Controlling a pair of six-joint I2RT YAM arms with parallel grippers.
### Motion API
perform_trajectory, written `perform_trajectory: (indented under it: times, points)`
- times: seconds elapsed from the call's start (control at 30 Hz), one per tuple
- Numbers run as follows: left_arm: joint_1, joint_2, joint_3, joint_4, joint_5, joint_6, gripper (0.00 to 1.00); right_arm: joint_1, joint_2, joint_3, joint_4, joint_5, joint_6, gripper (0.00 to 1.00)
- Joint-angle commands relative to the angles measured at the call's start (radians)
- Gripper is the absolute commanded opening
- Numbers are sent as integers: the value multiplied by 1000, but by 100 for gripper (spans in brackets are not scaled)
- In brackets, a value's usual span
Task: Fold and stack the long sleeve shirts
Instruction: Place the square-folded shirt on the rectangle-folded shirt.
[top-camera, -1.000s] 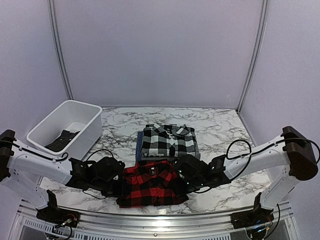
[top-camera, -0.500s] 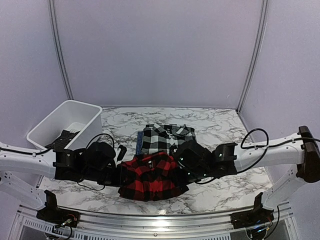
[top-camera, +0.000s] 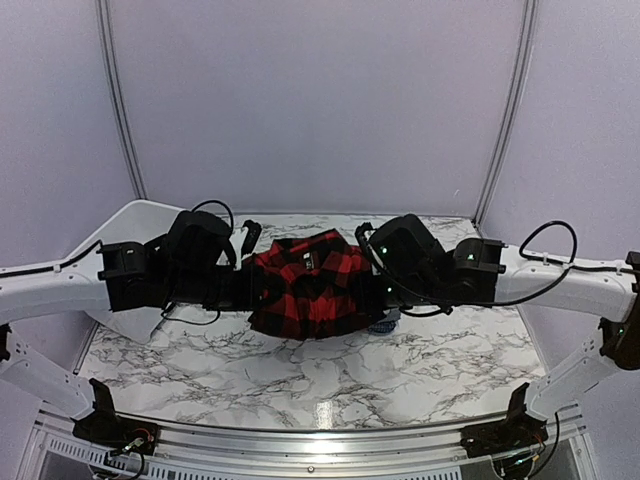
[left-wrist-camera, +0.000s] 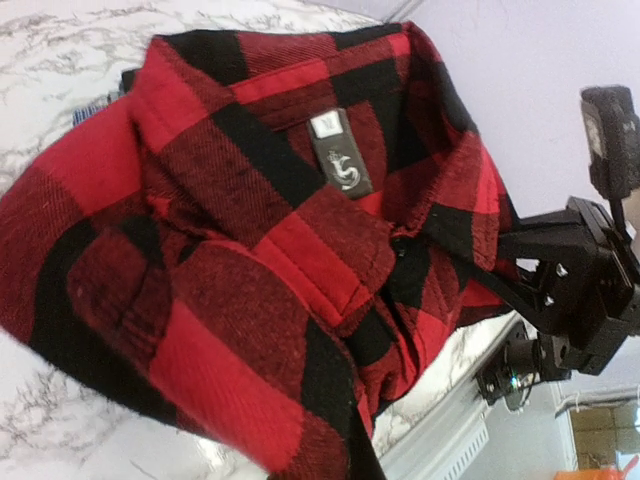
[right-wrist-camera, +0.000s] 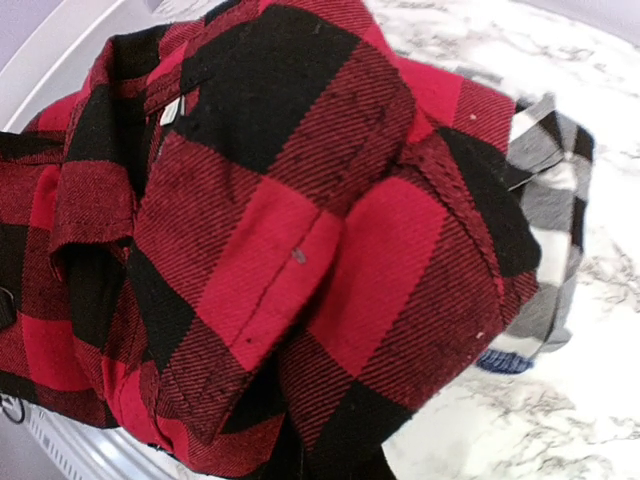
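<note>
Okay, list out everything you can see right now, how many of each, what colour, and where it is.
red-and-black check shirt: one, red and black, lifted above the table, hanging between the two grippers
black-and-white plaid shirt: one, black and white, lying on the table behind the lifted shirt
blue cloth: one edge showing, blue, under the plaid shirt
tub: one, white, far left of the table, mostly hidden by the left arm
table: one, white-and-grey marble pattern
left gripper: one, black, shut on the check shirt
right gripper: one, black, shut on the check shirt
</note>
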Motion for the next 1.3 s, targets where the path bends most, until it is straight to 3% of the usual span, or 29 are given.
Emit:
perform_trajectory:
  times: [0.0, 0.2, 0.43, 0.83, 1.13, 1.17, 1.27]
  points:
    - [124, 118, 114, 8, 96, 95, 0, -98, -16, 76, 64, 30, -108, 0]
    - [251, 355, 320, 5, 214, 187, 0, -249, 39, 106, 128, -32, -171, 0]
    - [290, 531, 465, 8, 279, 196, 0, -347, 102, 100, 164, -46, -204, 0]
    - [316, 543, 449, 12, 297, 180, 0, -393, 108, 94, 103, -127, -194, 0]
    - [329, 538, 406, 12, 323, 167, 0, -393, 59, -10, 121, -169, -158, 0]
    - [329, 543, 400, 12, 325, 164, 0, -393, 62, -20, 123, -167, -157, 3]
    - [329, 550, 372, 12, 298, 154, 0, -394, 78, -51, 130, -143, -158, 29]
